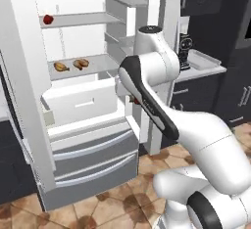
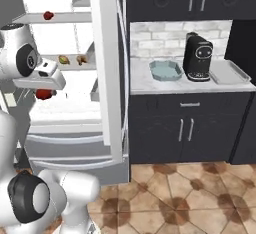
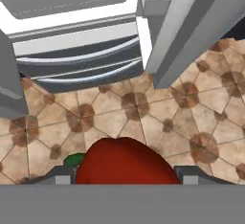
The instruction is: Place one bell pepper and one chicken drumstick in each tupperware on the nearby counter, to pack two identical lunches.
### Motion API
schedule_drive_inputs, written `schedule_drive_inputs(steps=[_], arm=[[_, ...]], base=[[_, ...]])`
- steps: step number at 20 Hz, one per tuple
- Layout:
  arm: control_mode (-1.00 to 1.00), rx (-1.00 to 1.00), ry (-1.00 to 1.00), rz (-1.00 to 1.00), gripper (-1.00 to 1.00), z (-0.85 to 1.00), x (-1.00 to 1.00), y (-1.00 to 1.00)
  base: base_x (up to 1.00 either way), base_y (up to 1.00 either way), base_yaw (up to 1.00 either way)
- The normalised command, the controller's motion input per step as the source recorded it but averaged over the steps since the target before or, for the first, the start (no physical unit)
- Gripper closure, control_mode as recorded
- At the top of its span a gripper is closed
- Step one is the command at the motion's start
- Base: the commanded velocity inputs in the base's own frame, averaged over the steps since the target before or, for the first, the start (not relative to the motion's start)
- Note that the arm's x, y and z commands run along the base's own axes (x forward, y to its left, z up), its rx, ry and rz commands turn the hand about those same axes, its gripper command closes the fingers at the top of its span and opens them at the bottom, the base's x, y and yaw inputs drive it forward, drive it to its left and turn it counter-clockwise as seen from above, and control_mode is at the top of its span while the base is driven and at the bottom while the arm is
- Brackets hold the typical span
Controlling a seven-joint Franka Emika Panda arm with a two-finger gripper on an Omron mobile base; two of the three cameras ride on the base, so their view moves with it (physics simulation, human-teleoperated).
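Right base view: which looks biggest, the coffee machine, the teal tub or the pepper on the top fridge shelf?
1. Coffee machine.
2. Teal tub.
3. Shelf pepper, which sits farther back, so part of its smallness may be distance.

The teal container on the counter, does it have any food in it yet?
Empty so far. The teal tupperware shows only its bare pale inside beside the coffee machine, with no pepper or drumstick in it.

The open fridge door (image 2: pixel 107 63) stands edge-on between the fridge interior and the surface (image 2: pixel 142 84), blocking a straight path. On the surface, the coffee machine (image 2: pixel 197 57) stands between the teal tupperware (image 2: pixel 166 70) and the grey tupperware (image 2: pixel 228 72). Open floor (image 3: pixel 158 117) lies below the hand (image 3: pixel 124 177).
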Motion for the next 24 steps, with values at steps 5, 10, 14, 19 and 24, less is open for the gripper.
schedule_drive_inputs(steps=[5, 10, 14, 19, 24], arm=[[1.00, 0.00, 0.00, 0.00, 1.00, 0.00, 0.00, 0.00], [1.00, 0.00, 0.00, 0.00, 1.00, 0.00, 0.00, 0.00], [1.00, 0.00, 0.00, 0.00, 1.00, 0.00, 0.00, 0.00], [1.00, 0.00, 0.00, 0.00, 1.00, 0.00, 0.00, 0.00], [1.00, 0.00, 0.00, 0.00, 1.00, 0.00, 0.00, 0.00]], base=[[0.04, -1.00, -0.23], [1.00, -1.00, 0.03], [1.00, -1.00, 0.14], [1.00, -0.65, 0.22], [1.00, 0.20, 0.31]])
